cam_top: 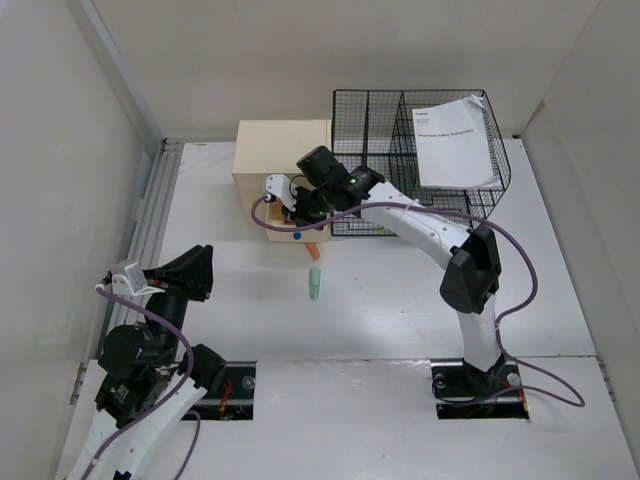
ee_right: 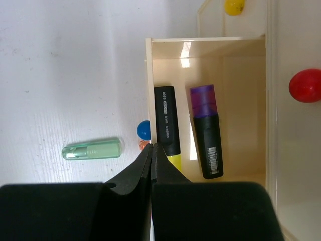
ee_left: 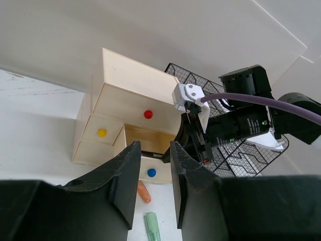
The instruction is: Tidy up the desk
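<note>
The white desk (cam_top: 400, 300) holds a cream drawer box (cam_top: 283, 160) at the back, its blue-knobbed drawer (ee_right: 210, 100) pulled out. Inside lie a black-and-yellow highlighter (ee_right: 166, 125) and a purple highlighter (ee_right: 205, 130). My right gripper (ee_right: 152, 148) is shut with nothing in it, hovering over that drawer's front edge (cam_top: 300, 215). A green marker (cam_top: 316, 283) and an orange marker (cam_top: 314, 250) lie on the desk in front of the box. My left gripper (ee_left: 154, 150) hangs open and empty at the near left (cam_top: 190, 270), facing the box.
A black wire-mesh rack (cam_top: 420, 150) with a printed sheet (cam_top: 455, 140) stands right of the box. Red (ee_left: 148, 114) and yellow (ee_left: 102, 132) knobs mark the shut drawers. A ribbed metal rail (cam_top: 150, 210) runs along the desk's left edge.
</note>
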Robot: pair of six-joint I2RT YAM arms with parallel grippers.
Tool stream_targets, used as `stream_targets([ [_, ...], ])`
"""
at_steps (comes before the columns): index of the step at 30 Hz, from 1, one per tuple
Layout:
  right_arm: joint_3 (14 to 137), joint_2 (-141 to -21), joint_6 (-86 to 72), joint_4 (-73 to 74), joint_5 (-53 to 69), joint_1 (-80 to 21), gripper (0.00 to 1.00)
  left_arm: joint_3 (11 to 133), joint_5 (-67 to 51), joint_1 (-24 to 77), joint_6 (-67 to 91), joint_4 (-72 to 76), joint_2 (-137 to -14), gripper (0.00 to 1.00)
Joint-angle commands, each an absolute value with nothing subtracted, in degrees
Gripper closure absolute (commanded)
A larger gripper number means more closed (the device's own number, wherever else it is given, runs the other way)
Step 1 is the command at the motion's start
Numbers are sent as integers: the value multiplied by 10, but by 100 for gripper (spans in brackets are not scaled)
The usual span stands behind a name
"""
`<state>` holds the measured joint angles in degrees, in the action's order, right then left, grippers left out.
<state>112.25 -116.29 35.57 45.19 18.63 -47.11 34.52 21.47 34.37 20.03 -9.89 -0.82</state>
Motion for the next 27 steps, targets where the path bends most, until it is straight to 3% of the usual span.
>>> stream_targets([
  [1,1131,-1182,339,460,186,-477,100,351,220,341,199,-75,11,73],
  [27,1121,-1156,389,490,357,-477,100,345,220,341,199,-75,5,73],
])
